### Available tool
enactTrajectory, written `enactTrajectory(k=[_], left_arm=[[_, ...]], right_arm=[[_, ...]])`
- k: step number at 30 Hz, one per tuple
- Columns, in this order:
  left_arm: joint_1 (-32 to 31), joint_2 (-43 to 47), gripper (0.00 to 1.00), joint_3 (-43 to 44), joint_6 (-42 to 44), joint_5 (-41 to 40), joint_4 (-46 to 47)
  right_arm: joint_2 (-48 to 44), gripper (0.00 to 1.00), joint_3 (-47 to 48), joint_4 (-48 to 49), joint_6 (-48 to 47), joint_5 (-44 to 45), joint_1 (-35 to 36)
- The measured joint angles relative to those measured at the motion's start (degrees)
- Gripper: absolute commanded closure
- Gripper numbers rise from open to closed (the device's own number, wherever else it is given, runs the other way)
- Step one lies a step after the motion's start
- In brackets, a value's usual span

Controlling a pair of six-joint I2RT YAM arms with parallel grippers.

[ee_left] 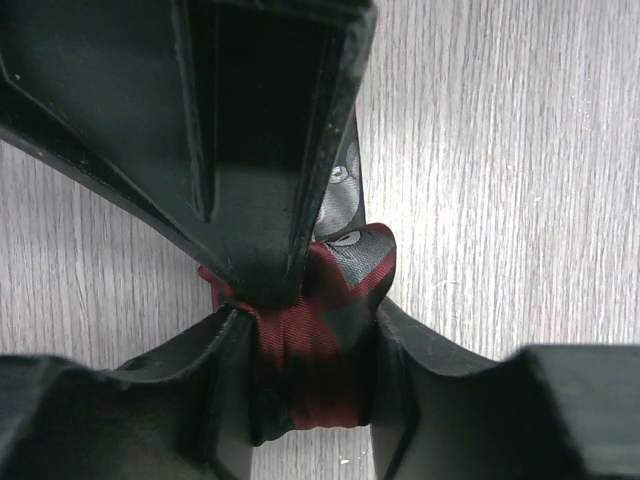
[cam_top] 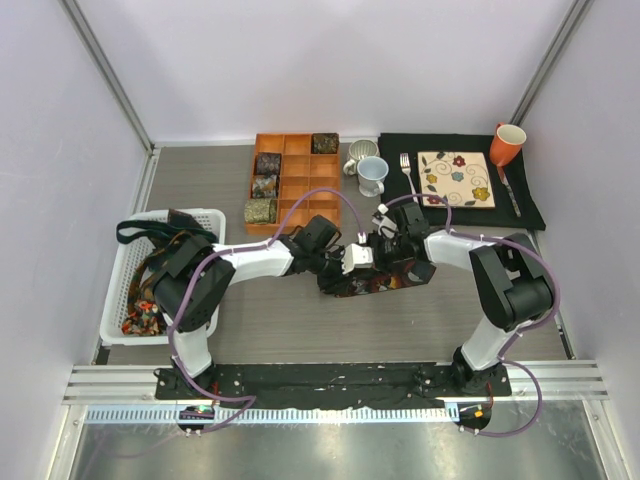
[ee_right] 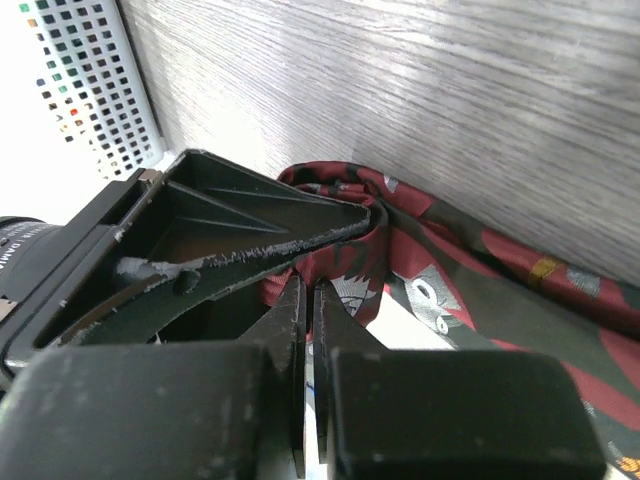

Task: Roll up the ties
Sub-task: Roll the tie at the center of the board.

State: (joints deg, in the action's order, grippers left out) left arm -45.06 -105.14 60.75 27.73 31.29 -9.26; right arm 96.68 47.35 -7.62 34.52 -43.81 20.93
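Item one: a maroon tie (ee_right: pixel 480 290) with grey and gold motifs is lying about the middle of the surface (cam_top: pixel 280 320), somewhat closer to the near edge. One end is bunching into a small fold.

Item two: the left pincer (ee_left: pixel 310 375) is clamping that fold, with one finger pressing each side of the cloth.

Item three: the right pincer (ee_right: pixel 310 300) is meeting it from the opposite side. Its fingers are drawn together, leaving only a sliver between them, and the tips are resting against the same fold. I cannot tell whether any cloth is nipped between them.

Item four: the rest of the maroon tie is trailing flat toward the right edge.

Item five: four rolled ties (cam_top: pixel 268 163) are sitting in separate compartments of an orange tray (cam_top: pixel 298 195) at the far edge.

Item six: loose ties (cam_top: pixel 150 300) are lying heaped in a white basket (cam_top: pixel 120 270) at the left edge.
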Motion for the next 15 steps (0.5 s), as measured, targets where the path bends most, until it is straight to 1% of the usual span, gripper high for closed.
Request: enactTrajectory(k=[1,3,6,9,15], left_arm=[[0.04,-0.04,0.42,0.02,-0.11,0.0,0.04],[0.24,-0.13,0.32,0.07,-0.48,0.17,0.17],[1.01,-0.13,0.25,-0.39,-2.08,0.37,0.22],[1.68,0.0,0.2,-1.05,-4.57,1.14,1.66],[1.7,0.07,0.18,-1.86,-10.82,1.16,5.4]], right_arm=[[0.26,0.99,0.24,-0.28,-0.44,0.07,0.0],[0.72,0.99,0.72,-0.79,-1.36,0.55,0.02],[1.11,0.99,0.98,-2.05,-2.89,2.78,-0.04],[1.25,0.99,0.98,-3.87,-4.2,5.7,-0.09],[1.25,0.99,0.92,-5.73,-5.6,9.81,-0.04]])
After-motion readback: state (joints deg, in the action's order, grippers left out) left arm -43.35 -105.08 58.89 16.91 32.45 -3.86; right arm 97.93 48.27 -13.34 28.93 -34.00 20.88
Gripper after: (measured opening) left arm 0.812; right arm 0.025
